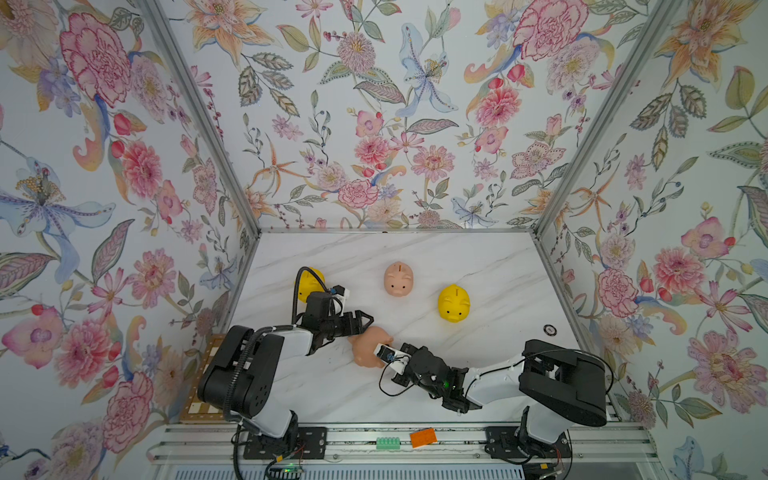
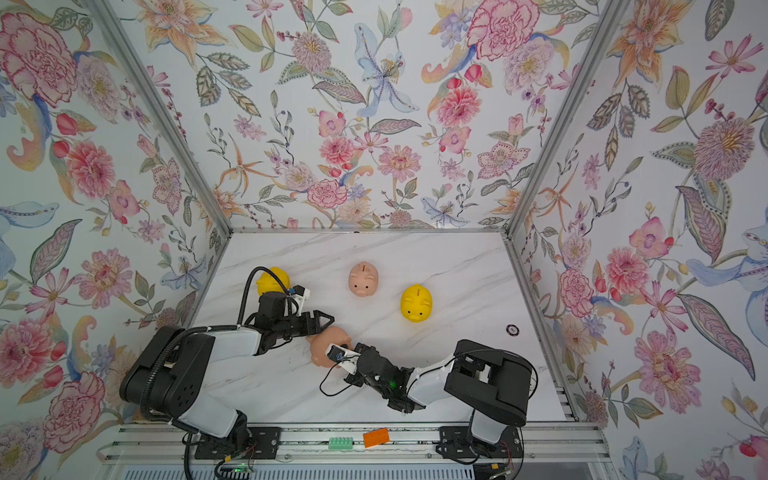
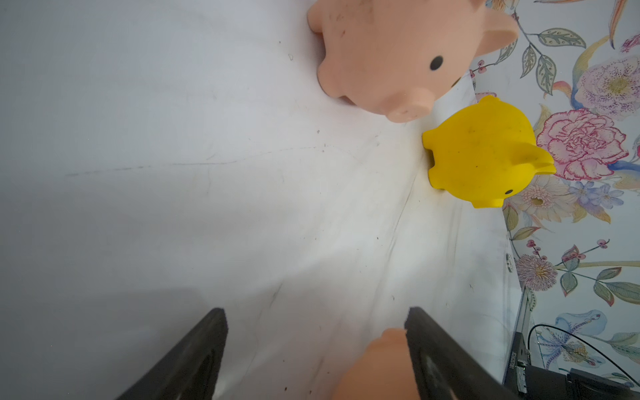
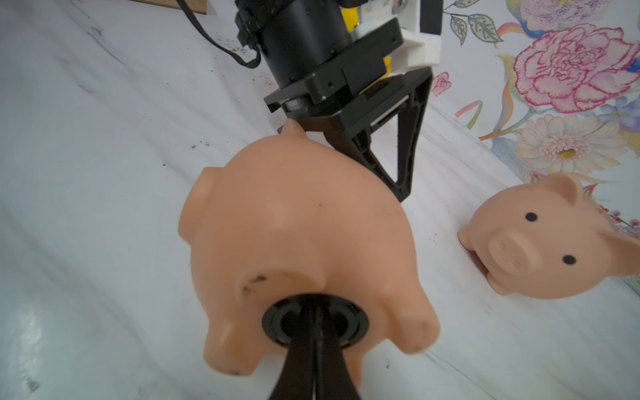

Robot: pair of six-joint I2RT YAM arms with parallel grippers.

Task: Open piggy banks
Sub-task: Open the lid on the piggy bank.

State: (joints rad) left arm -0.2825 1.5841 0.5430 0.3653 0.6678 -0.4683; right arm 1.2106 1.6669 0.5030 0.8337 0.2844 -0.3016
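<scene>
Hold the right gripper [image 4: 316, 311] pressed together, as seen in the right wrist view, with the tips sunk in the hollow of the black plug [image 4: 272, 323] in the belly of the near pink pig [image 4: 294, 221]; cannot tell whether nipping a rib inside or only resting there. Pull straight out along the axis of the plug, maybe with a small twist, never sideways, to avoid dragging the light pig over the table [image 1: 478, 257]. Probably better to get a firm hold from the other end first: note the left gripper [image 3: 317, 311] spread, with one finger [image 3: 436, 360] touching the pig and the other clearly apart from it, so not yet clamping. Close it on the body before any hard pull, and gently, judging the shell to be soft plastic. Find this pig lying on its side at the front middle of the table, between both grippers in both top views. For the room, start at the metal rail [image 1: 457, 436] in front, carrying a green block [image 1: 388, 443] and an orange block [image 1: 423, 437]. Then the white marble-look surface, smooth and likely slippery. Farther back, find a second pink pig [image 1: 398, 279] standing upright, a yellow pig [image 1: 454, 303] near it to the right, another yellow pig [image 1: 309, 277] half hidden behind the left arm, and a small black disc [image 1: 549, 329] alone near the right wall. Last, flowered walls [image 1: 374, 124] closing three sides.
</scene>
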